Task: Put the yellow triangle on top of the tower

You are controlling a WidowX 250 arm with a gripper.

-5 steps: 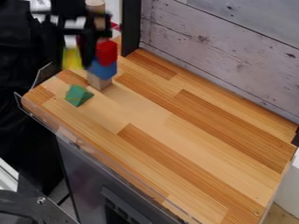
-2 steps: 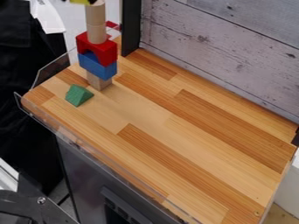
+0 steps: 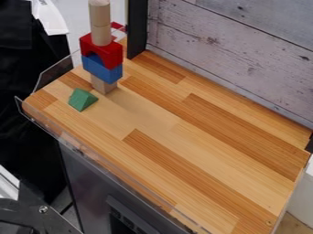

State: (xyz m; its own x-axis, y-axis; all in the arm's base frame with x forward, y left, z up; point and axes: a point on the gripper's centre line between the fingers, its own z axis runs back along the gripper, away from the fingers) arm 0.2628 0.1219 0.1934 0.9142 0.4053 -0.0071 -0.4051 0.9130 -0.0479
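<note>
Pincer apart or together, can't tell, nor where the yellow triangle is, and look, the tower [image 3: 110, 55] stands upright at the desk's [image 3: 177, 146] upper-left end, green block [image 3: 82, 99] lying near its base!

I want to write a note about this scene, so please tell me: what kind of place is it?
It looks like a robot test bench, perhaps in a lab: a wooden worktop with a clear plastic edge guard, a weathered plank panel, and toy blocks stacked in a tower.
</note>
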